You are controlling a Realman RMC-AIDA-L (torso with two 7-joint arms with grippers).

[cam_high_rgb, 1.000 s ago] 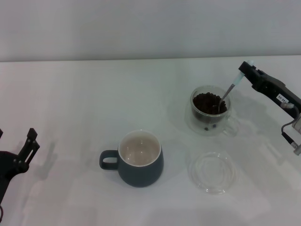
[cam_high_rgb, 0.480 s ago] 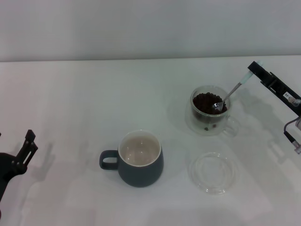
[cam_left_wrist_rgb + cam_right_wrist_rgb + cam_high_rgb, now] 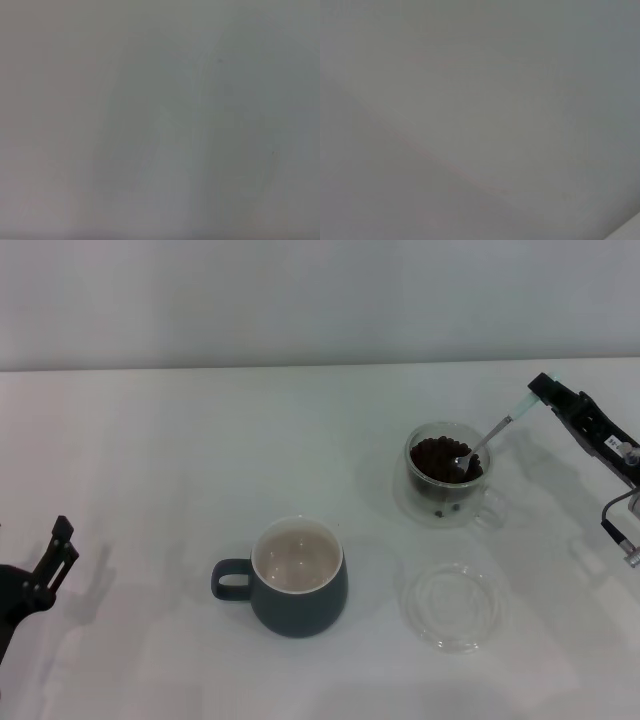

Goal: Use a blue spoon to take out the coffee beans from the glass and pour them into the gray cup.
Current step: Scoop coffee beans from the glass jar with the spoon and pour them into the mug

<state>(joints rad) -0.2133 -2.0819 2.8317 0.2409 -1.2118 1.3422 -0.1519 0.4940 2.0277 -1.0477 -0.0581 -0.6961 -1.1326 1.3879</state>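
**Spoon tilted flatter among the beans, scoop under way**

Compared with a second before: right hand shifted outward toward the worktop's right edge, spoon handle laid flatter, bowl still about where it was among the beans. Judged as the lifting-out part of a scoop, not yet a carry; nothing poured into the gray cup so far.

Closed on the pale tip of the blue spoon, right hand held beyond the glass toward the far right corner of the worktop, above and well outside the rim. Stem slanted down from the grip over the rim, shiny bowl resting among the coffee beans inside the glass. Whether any beans sat in the bowl: too small to tell.

Glass placed right of the worktop's middle, with a flat clear saucer nearer the front edge. Gray cup stood near the front centre, well apart from the glass, cream inside showing no beans, loop handle turned toward the left edge.

Left hand parked low at the left edge, fingers apart, nothing held. Wrist views blank, nothing gained from either.

Next, by judgement: lift clear of the rim kept level, then a long carry across to the cup.
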